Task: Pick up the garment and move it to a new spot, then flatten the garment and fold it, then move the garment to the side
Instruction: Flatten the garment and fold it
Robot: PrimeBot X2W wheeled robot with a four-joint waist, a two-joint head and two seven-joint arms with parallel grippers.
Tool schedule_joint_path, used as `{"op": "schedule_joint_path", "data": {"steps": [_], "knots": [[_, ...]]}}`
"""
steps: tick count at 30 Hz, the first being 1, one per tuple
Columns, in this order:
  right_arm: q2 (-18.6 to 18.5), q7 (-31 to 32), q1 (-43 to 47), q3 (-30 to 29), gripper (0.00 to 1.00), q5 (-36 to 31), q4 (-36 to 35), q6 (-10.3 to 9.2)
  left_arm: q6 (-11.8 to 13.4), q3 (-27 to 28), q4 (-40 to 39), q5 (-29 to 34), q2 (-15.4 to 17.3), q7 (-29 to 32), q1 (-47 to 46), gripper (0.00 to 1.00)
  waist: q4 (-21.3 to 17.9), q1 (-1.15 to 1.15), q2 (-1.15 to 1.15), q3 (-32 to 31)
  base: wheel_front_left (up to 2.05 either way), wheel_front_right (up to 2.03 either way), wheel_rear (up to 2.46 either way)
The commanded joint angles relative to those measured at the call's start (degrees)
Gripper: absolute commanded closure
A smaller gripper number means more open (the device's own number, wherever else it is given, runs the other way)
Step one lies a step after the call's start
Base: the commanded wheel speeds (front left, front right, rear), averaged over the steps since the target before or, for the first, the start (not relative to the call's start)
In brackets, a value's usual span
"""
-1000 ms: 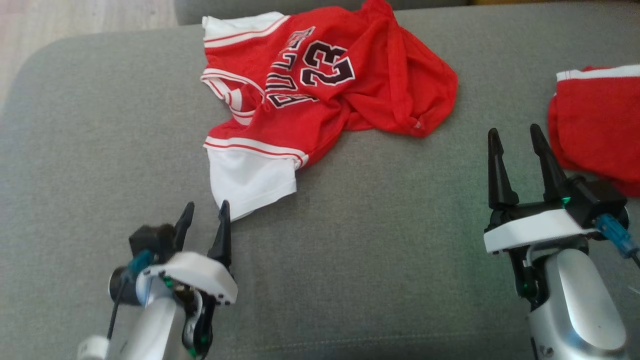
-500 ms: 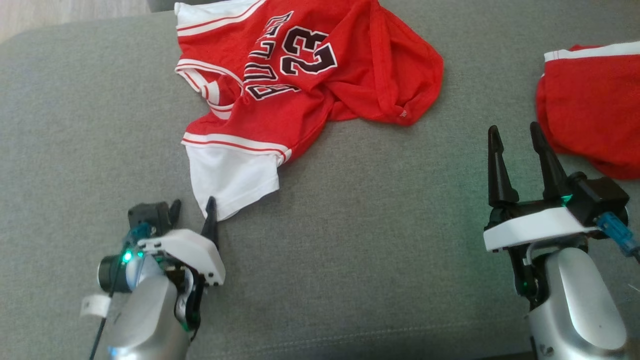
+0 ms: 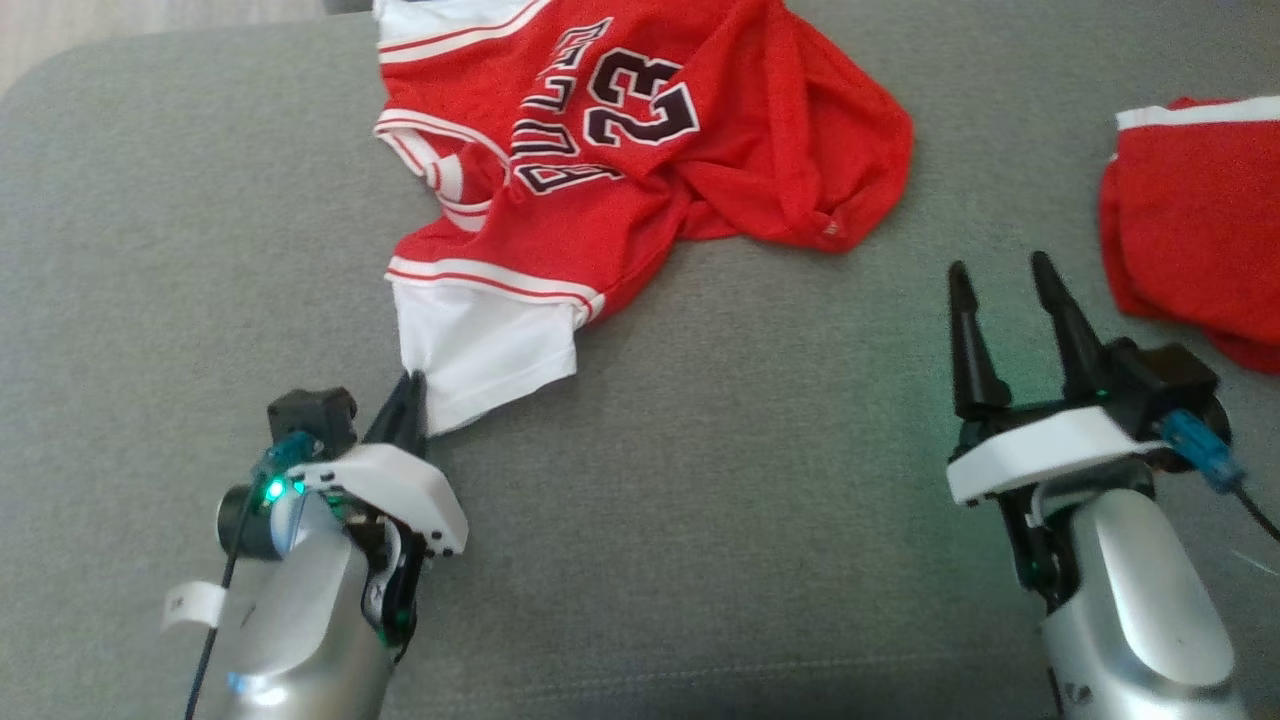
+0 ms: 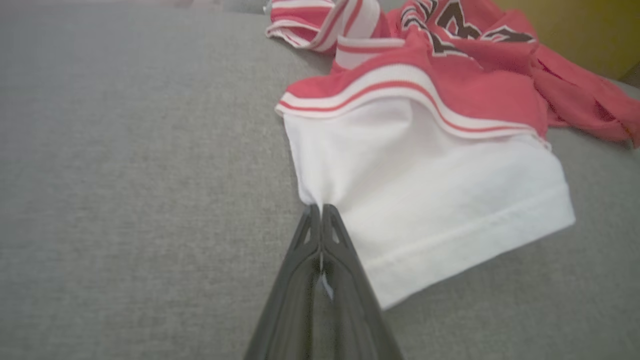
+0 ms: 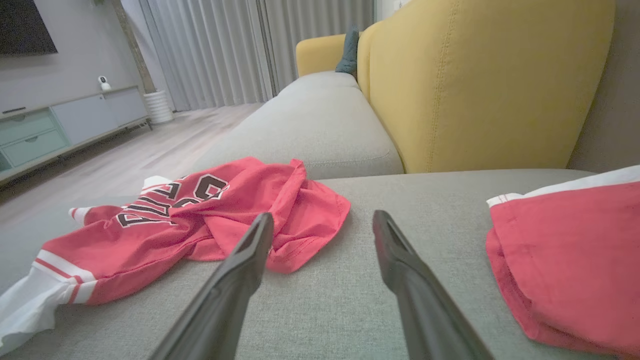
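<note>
Left gripper (image 3: pixel 409 398) pinching the jersey (image 3: pixel 640 170)
Its fingertips (image 3: pixel 404 408) are clamping the white sleeve (image 3: pixel 490 345); right gripper (image 3: pixel 1000 272) is holding its fingers apart

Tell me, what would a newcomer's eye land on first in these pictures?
The crumpled red jersey with the number 23, lying on the far side of the grey sofa seat, grabs the eye first. Next comes the left claw, pinched shut on the corner of the jersey's white sleeve nearest the robot. The right claw stands open and empty, near a second red garment at the right edge.
</note>
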Motion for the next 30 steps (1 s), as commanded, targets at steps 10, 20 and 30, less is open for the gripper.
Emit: {"op": "schedule_joint_path", "data": {"steps": [10, 20, 30], "knots": [[0.1, 2.7, -9.5, 3.2, 0.00, -11.9, 10.0, -0.05, 0.2, 1.9, -17.8, -0.2, 0.4, -2.1, 0.4, 1.00, 6.5, 0.00, 0.00, 1.7, 0.00, 0.00, 0.00], [0.1, 2.5, -16.5, -1.4, 0.00, -24.4, 20.7, -0.05, 0.0, -0.9, -23.0, -0.7, 0.2, -2.1, 1.8, 1.00, 9.4, 0.00, 0.00, 3.5, 0.00, 0.00, 0.00], [0.1, 0.3, -20.6, -7.8, 0.00, -30.9, 25.9, -0.05, 0.3, -1.9, -24.3, -1.4, 0.2, -2.1, 2.0, 1.00, 10.3, 0.00, 0.00, 4.6, 0.00, 0.00, 0.00]]}}
